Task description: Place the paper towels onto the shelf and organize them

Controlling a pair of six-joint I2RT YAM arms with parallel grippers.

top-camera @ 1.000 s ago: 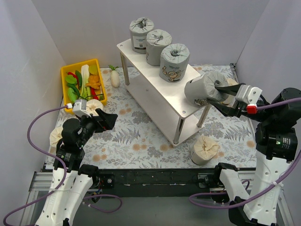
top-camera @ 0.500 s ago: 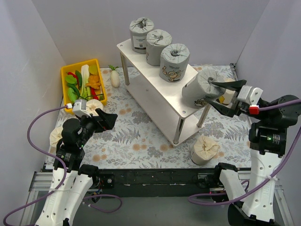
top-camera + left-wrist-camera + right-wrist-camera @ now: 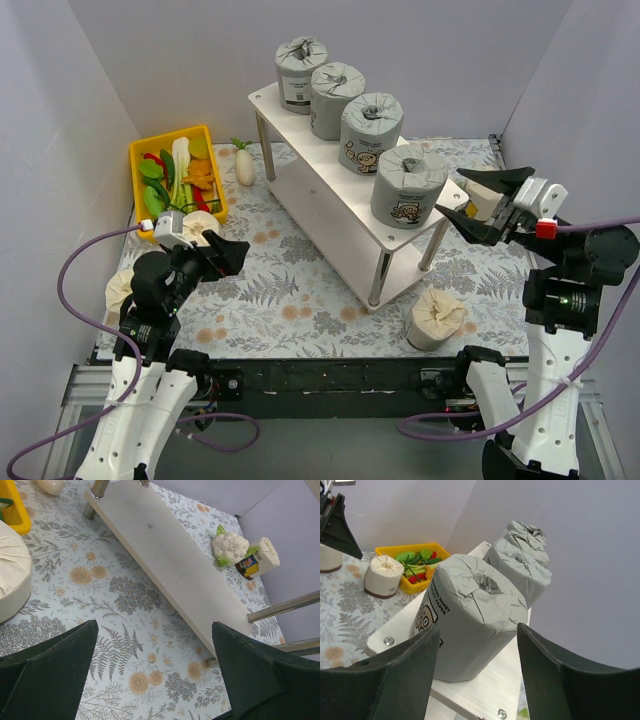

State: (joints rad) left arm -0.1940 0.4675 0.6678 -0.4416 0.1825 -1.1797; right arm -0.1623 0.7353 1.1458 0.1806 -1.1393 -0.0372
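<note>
Top external: we see four grey paper towels (image 3: 407,185) w/ twisted tops, upright on shelf (image 3: 318,150); right gripper (image 3: 450,192) unclenched, left gripper (image 3: 232,255) agape; far labels partly hidden.

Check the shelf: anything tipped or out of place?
Nothing tipped: four grey rolls stand upright in a row on the shelf's top board. A white radish lies loose on the mat beside the yellow bin.
</note>
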